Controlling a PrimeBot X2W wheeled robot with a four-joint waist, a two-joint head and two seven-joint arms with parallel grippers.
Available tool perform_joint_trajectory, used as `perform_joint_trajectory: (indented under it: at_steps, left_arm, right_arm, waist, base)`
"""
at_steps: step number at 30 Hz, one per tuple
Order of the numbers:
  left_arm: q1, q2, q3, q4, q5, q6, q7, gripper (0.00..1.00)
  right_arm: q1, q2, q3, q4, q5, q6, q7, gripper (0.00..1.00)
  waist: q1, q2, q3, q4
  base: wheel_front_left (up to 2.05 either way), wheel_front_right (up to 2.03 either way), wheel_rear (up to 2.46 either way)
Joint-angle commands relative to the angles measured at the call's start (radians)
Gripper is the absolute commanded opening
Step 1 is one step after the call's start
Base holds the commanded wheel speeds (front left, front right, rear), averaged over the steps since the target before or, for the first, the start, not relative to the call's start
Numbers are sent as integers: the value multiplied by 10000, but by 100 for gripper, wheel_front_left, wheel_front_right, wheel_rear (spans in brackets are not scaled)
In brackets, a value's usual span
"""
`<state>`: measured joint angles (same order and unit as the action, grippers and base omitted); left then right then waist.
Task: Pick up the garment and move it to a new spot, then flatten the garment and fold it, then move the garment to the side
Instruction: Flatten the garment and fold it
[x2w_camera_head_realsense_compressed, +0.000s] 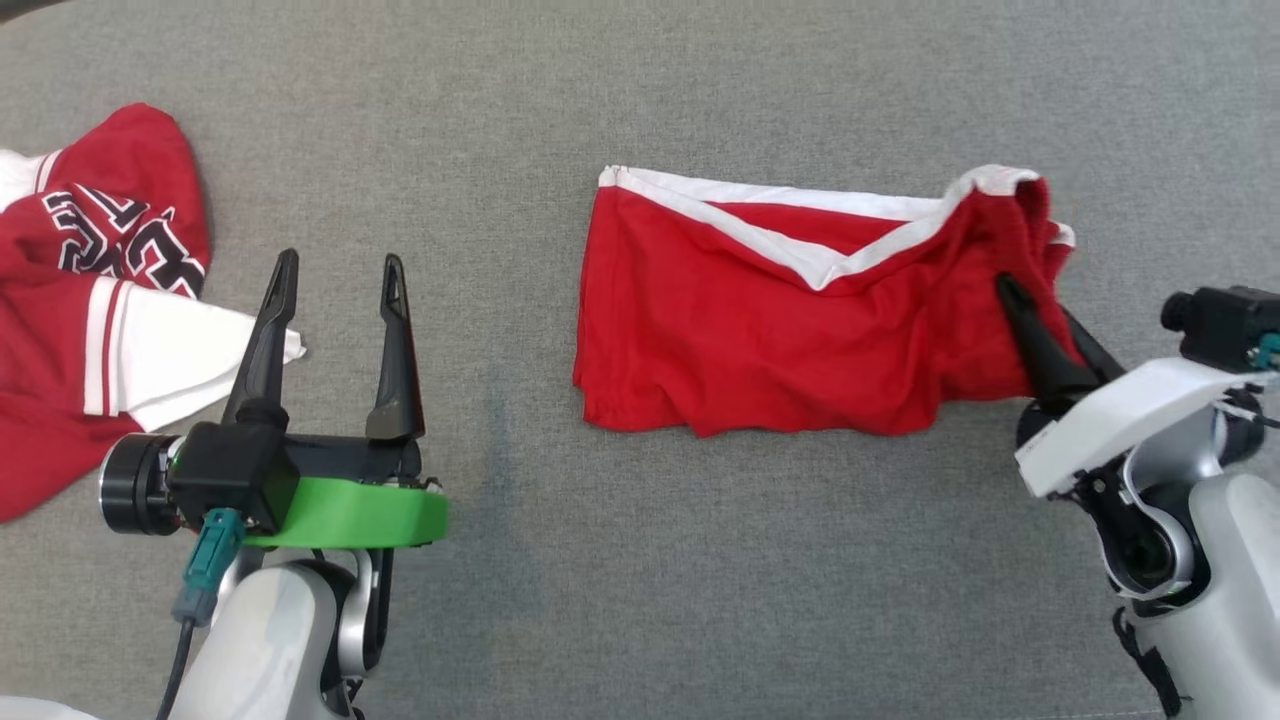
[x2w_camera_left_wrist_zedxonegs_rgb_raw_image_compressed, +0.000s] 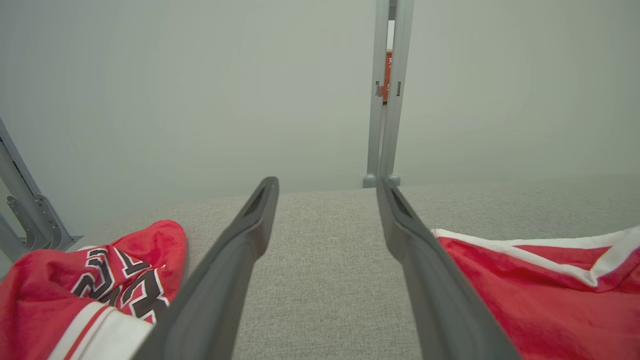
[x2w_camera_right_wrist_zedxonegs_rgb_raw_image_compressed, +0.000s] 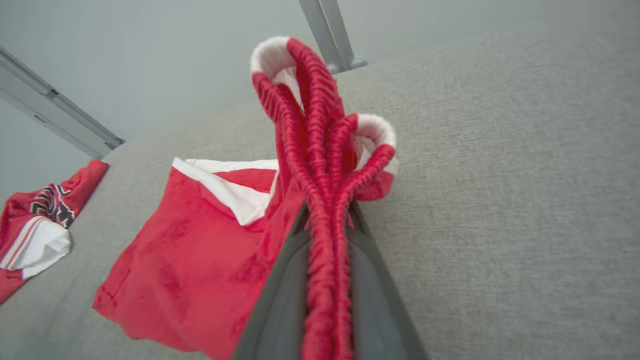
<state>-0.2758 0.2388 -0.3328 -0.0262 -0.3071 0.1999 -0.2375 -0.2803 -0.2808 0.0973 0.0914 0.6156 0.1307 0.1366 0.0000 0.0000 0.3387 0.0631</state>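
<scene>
Head view: the garment (x2w_camera_head_realsense_compressed: 760, 330) lies on the surface (x2w_camera_head_realsense_compressed: 640, 560), long axis left to right, white-trimmed edge facing away; right hand (x2w_camera_head_realsense_compressed: 1032, 300) clamped on its bunched right end, clearly the nearer arm; left hand (x2w_camera_head_realsense_compressed: 340, 258) wide open, empty, well apart beside a jersey (x2w_camera_head_realsense_compressed: 90, 300); left wrist view: garment off to that hand's right; right wrist view: ribbed end pinched tight, cloth trailing left.

You are viewing grey fabric surface (x2w_camera_head_realsense_compressed: 640, 560) | red garment (x2w_camera_head_realsense_compressed: 760, 340) lying on it | lettered red jersey (x2w_camera_head_realsense_compressed: 90, 300) lying well left of garment
</scene>
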Motion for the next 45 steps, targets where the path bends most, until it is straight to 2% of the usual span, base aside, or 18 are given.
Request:
perform_joint_trajectory:
  at_steps: [1,5,9,14,19,20,21,22,29,32,39,45]
  left_arm:
    - [85,45,-40,-3,-40,13,18,100]
    - [50,-54,-186,43,-62,-64,22,100]
    - [-89,-223,-378,128,-78,-119,-18,100]
    - [-264,-432,-547,309,-115,-216,-101,100]
    - [-322,-544,-565,454,-121,-242,-178,100]
    - [-317,-543,-552,484,-124,-242,-196,100]
    - [-316,-558,-543,505,-131,-252,-194,100]
    - [-321,-572,-530,521,-134,-254,-202,100]
    - [-266,-530,-358,575,-119,-187,-253,100]
    - [-217,-486,-309,545,-96,-141,-265,100]
    - [115,-215,32,477,-188,55,-270,100]
    - [546,122,449,434,-373,223,-201,100]
  right_arm:
    - [-202,152,226,-265,394,5,370,0]
    - [-637,720,990,-590,1389,4,1525,0]
    - [-1184,1524,1658,17,1789,4,1913,0]
    - [-1978,2011,2342,1296,1835,4,1506,0]
    - [-2567,2143,2706,2534,1578,4,608,0]
    - [-2649,2170,2819,2688,1478,4,455,22]
    - [-2759,2199,2923,2841,1375,4,197,69]
    - [-2844,2212,2968,2942,1285,4,-53,100]
    - [-3001,1690,3913,2803,-450,4,-2570,100]
    - [-2722,1317,3744,2477,-880,2,-3365,100]
    - [-1491,395,1787,982,-1843,1,-3933,100]
    - [181,334,91,-401,-2703,1,-3749,100]
  waist:
    - [0,0,-169,-36]
    - [0,0,-226,206]
    - [0,0,-149,601]
    - [0,0,-5,1186]
    - [0,0,93,1458]
    - [0,0,102,1479]
    - [0,0,114,1495]
    - [0,0,124,1499]
    - [0,0,86,1262]
    - [0,0,10,1077]
    - [0,0,-289,405]
    - [0,0,-644,-160]
  base:
    - [0,0,0]
    - [0,0,0]
    - [0,0,0]
    - [0,0,0]
    - [0,0,0]
    - [0,0,0]
    - [0,0,0]
    - [0,0,0]
    - [0,0,0]
    - [0,0,0]
    - [0,0,0]
    - [0,0,0]
